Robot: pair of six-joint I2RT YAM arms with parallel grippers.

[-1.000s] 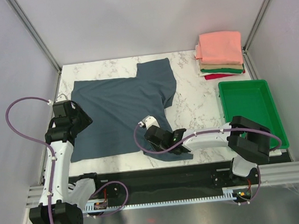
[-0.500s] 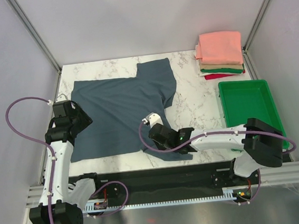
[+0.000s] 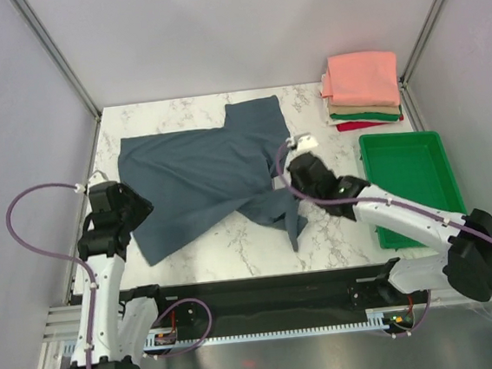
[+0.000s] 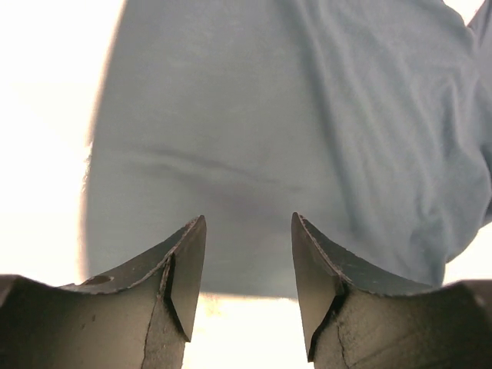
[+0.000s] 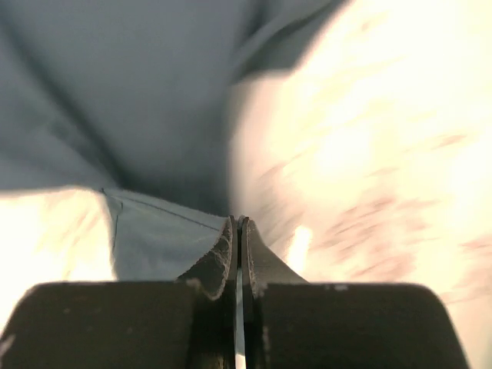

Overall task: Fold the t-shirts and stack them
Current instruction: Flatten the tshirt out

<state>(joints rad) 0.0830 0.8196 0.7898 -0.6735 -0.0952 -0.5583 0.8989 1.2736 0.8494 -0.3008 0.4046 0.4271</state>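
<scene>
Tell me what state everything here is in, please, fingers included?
blue-grey t-shirt: unfolded on the table, one edge pinched and lifted.
stack of t-shirts: folded, piled, salmon-pink on top.
green tray: nothing visible inside.
left fingers: open, over the blue-grey t-shirt, holding nothing.
right fingers: shut on the blue-grey t-shirt.

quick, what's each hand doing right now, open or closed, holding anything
left hand: open, holding nothing
right hand: closed, pinching an edge of the blue-grey t-shirt
</scene>
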